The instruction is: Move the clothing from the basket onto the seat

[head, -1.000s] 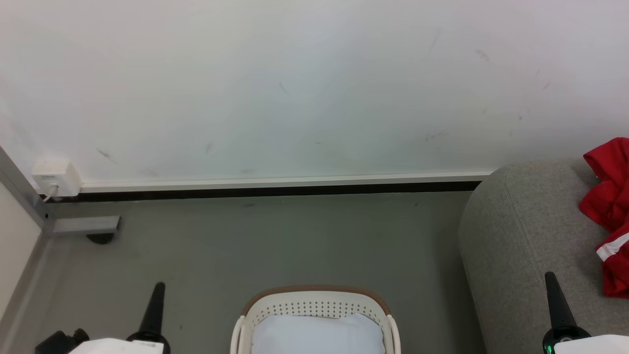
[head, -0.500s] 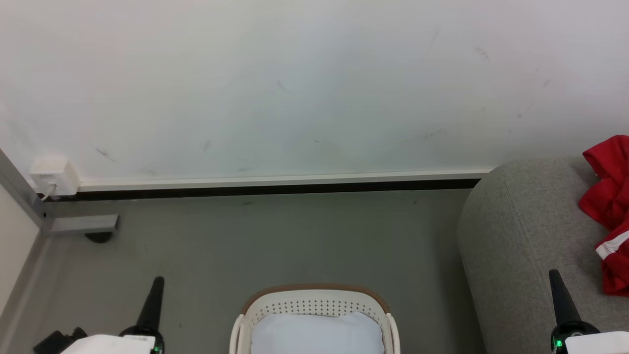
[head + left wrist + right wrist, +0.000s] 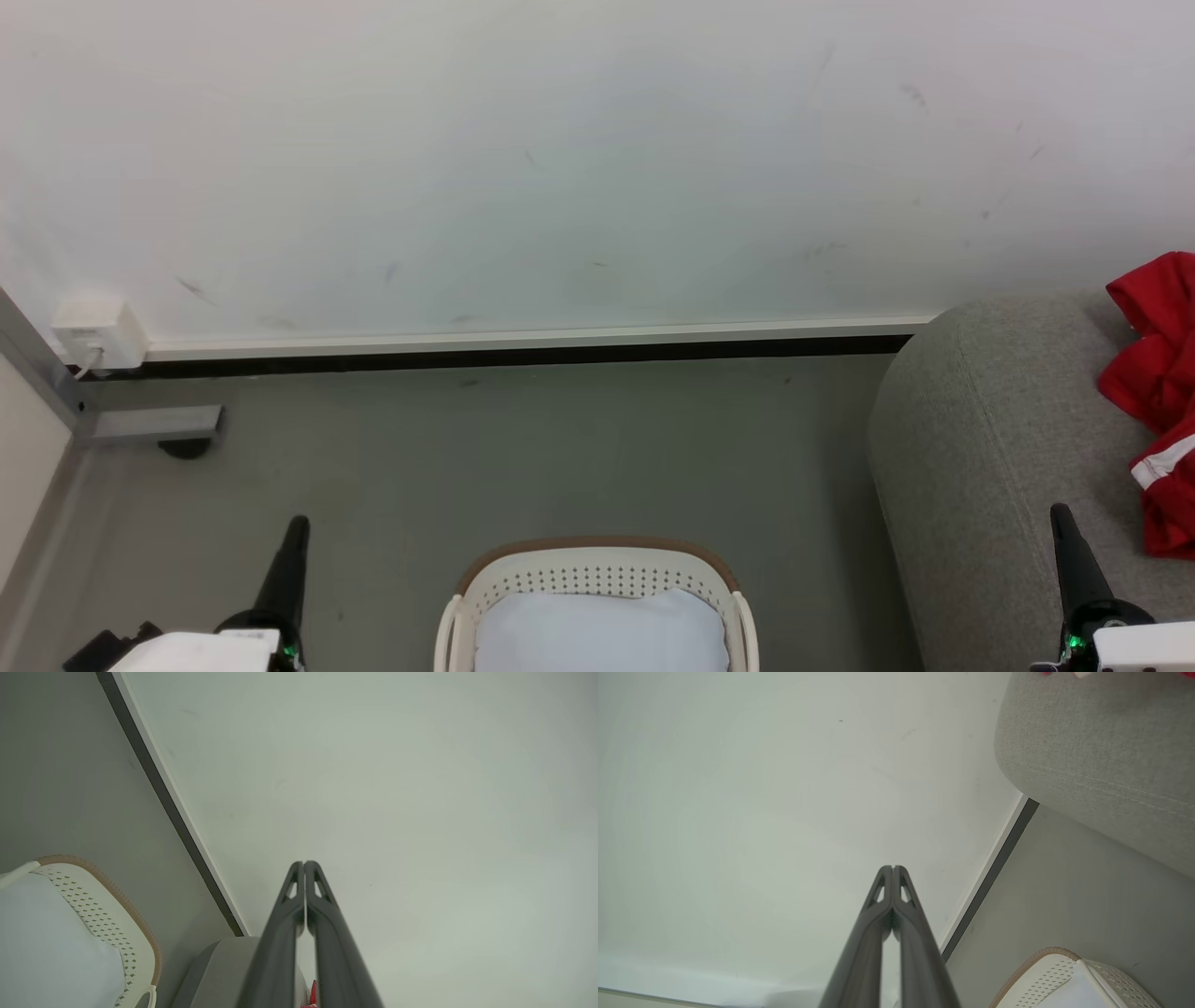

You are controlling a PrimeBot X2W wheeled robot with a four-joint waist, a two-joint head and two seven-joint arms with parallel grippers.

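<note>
Head view puts the clothing (image 3: 1158, 392), a rumpled red heap with a white stripe, on the seat (image 3: 980, 448) at the right edge, partly cut off by the frame, so that much of the job looks done. The basket (image 3: 597, 558) stands on the floor (image 3: 560, 448) at bottom centre, near the seat's rounded end but apart from it; what shows of its inside holds a pale lining sheet (image 3: 602, 630) with no red on it, though its near half runs off the bottom edge, so I cannot tell whether a garment is left there. I judge the transfer finished or close to it, with only that check outstanding. The left gripper (image 3: 297, 532) at lower left and the right gripper (image 3: 1061, 518) at lower right point up, jaws together and empty. The floor is plain grey, meeting a scuffed white wall (image 3: 560, 159) at a pale skirting strip (image 3: 523, 338); a white socket box (image 3: 98, 331) and a grey metal foot (image 3: 154, 425) sit in the left corner. Left wrist view shows its jaws closed tip to tip, pointing toward the wall, the basket and sheet at lower left, the seat's grey end below, and a sliver of red beside them at the bottom edge. Right wrist view has its jaws likewise closed on nothing, the seat's woven grey corner at upper right with a trace of red at the top edge, and the basket's brown rim at lower right.
</note>
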